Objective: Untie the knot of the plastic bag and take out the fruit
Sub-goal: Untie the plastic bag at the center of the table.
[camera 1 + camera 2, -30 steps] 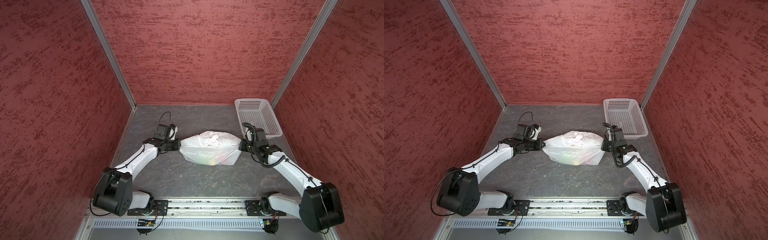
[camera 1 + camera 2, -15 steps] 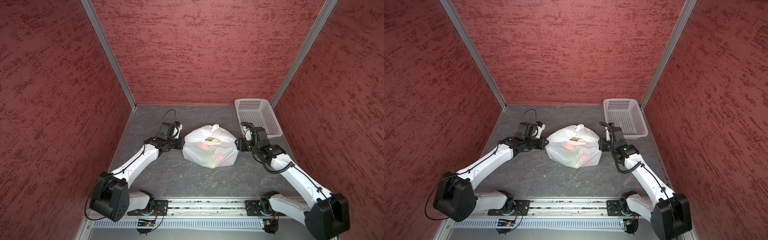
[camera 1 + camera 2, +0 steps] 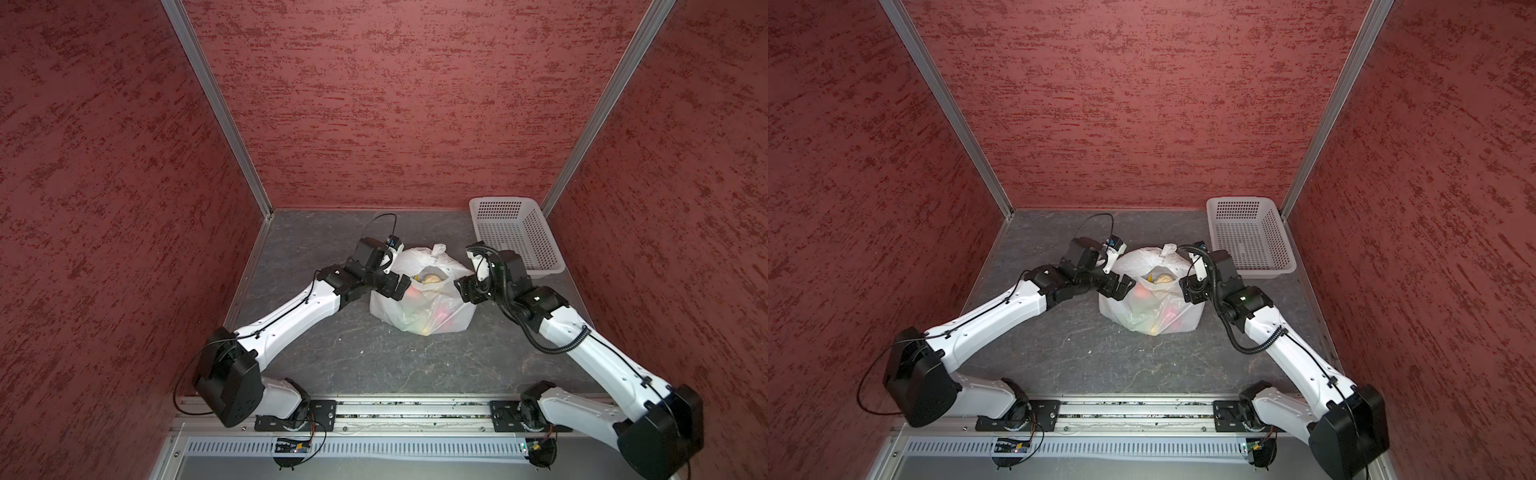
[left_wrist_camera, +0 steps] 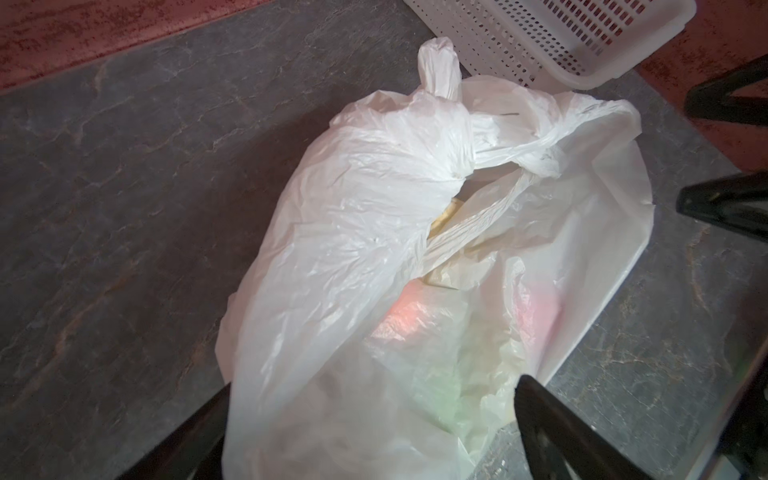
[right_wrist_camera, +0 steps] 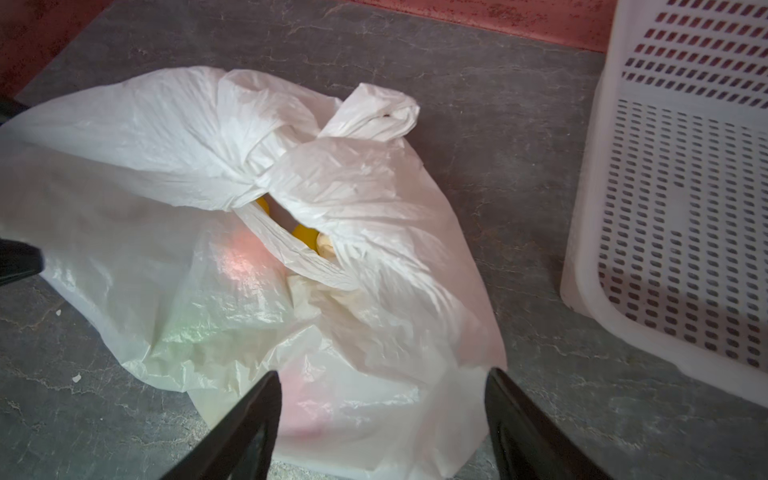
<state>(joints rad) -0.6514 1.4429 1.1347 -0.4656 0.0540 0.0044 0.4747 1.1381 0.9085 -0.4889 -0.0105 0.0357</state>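
First, locate the grey stone-patterned table (image 3: 332,361) inside the red-walled enclosure. In both top views, the two arms reach in from the near side toward its middle. Note the white perforated basket (image 3: 517,232) at the far right corner, near the bag but apart from it.

Next, identify the plastic bag (image 3: 419,311). It sits on the table between the two grippers, roughly central. Its film is thin, translucent white and heavily creased. It has slumped into a rounded heap, and its top gapes in a slit.

Check the left gripper (image 4: 374,382). Its black fingers (image 4: 195,432) are spread wide, and the bag's side bulges into the space between them without being pinched. Check the right gripper (image 5: 382,372) at the opposite side of the bag. Its fingers (image 5: 528,428) likewise stand well apart, astride the film without clamping it.

Observe the fruit (image 5: 301,237) inside the bag. Through the slit you see a yellow piece and a whitish piece (image 5: 326,247). Orange-red (image 4: 407,316) and green tints show through the film.

Finally, find the knot (image 5: 262,170). It is a small gathered lump of twisted film on the bag's top, toward the far side, with a stubby tail (image 5: 374,112) sticking up beside it
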